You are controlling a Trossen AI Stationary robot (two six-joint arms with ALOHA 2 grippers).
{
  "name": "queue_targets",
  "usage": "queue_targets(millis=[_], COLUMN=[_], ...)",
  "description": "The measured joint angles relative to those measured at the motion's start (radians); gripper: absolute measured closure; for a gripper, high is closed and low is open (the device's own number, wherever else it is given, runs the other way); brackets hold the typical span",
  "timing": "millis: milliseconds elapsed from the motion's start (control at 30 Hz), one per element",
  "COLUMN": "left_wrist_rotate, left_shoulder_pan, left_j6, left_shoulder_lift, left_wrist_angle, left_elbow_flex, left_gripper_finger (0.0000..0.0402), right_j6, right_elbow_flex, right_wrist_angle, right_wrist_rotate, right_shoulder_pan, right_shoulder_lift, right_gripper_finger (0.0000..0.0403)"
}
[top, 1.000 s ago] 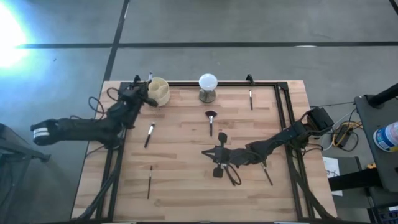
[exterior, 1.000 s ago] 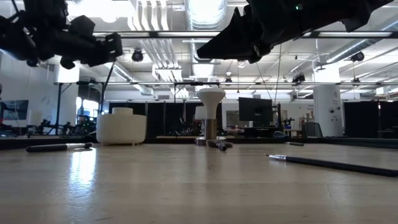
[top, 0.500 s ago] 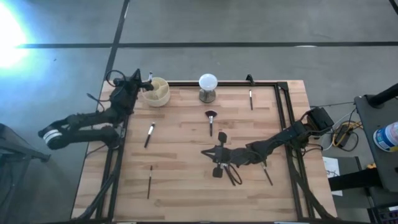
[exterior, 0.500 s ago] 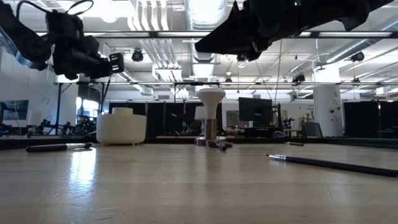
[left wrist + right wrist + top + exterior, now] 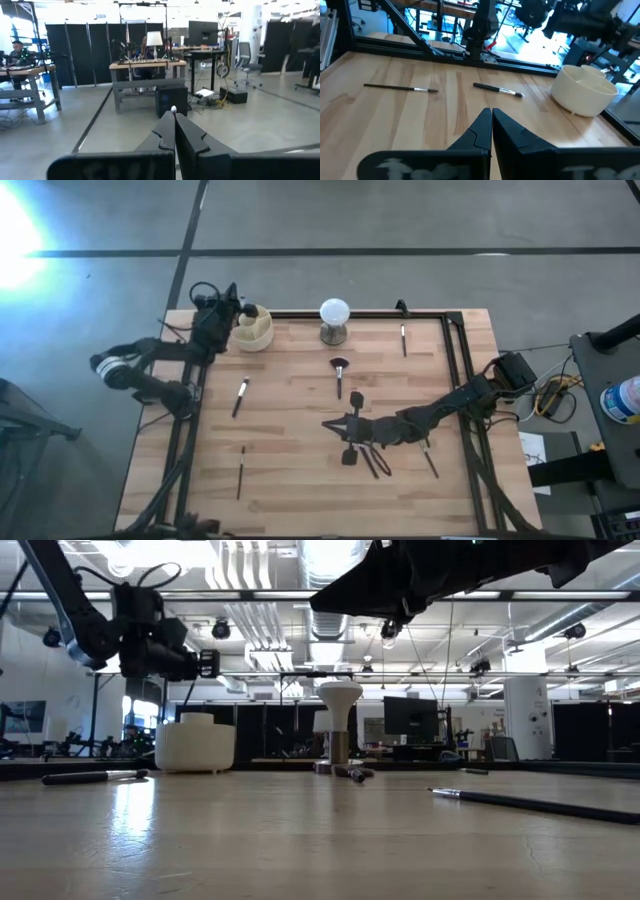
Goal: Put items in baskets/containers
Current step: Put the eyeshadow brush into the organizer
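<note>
The cream cup (image 5: 253, 327) stands at the table's far left corner. My left gripper (image 5: 233, 302) hovers just beyond the cup's far left side, shut, with no brush at its fingertips. My right gripper (image 5: 328, 423) hangs shut over the middle of the table, holding nothing. Makeup brushes lie flat on the wood: one (image 5: 240, 395) and another (image 5: 240, 470) on the left, a fan brush (image 5: 338, 375) in the middle, one (image 5: 403, 338) at the far right, and one (image 5: 428, 458) under the right arm. My left gripper holds nothing between its fingertips. The fingers lie about level, pointing past the table's far edge.
A white ball on a metallic stand (image 5: 334, 317) sits at the far edge, right of the cup. A black frame rail (image 5: 360, 313) runs along the far edge and the table's sides. Bare wood lies between the brushes at the near left.
My left gripper has swung from beside the cup's left side toward the table's far edge, sinking a little and staying shut. Its arm has folded back toward the far left corner. The brushes on the table have not moved.
</note>
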Motion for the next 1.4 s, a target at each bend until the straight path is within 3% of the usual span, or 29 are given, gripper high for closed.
queue_targets(millis=[300,700,900,1100,1233,1400], left_wrist_rotate=[0.0,-0.03,0.031,0.141,0.205,0.251], left_shoulder_pan=[0.01,0.01,-0.001,-0.049,-0.151,-0.381], left_j6=[0.005,-0.144,-0.178,-0.188,-0.213,-0.231], left_shoulder_lift=[0.093,0.055,-0.052,-0.233,-0.367,-0.489], left_wrist_angle=[0.015,-0.206,-0.357,-0.55,-0.644,-0.638], left_elbow_flex=[0.009,0.007,0.006,0.006,-0.024,-0.092], left_gripper_finger=[0.0401,0.0378,0.0358,0.0357,0.0366,0.0388], right_j6=[-0.023,-0.029,0.072,0.052,0.101,0.222], right_elbow_flex=[0.0,0.0,0.0,0.0,0.0,0.0], right_wrist_angle=[0.008,0.001,-0.001,-0.03,-0.145,-0.353], right_wrist_rotate=[0.0,-0.002,0.001,0.001,0.003,0.013], right_shoulder_pan=[-0.002,-0.002,-0.006,-0.006,-0.006,0.003], right_shoulder_lift=[0.0,0.0,0.0,-0.011,-0.074,-0.17], right_gripper_finger=[0.0394,0.0394,0.0394,0.0394,0.0394,0.0394])
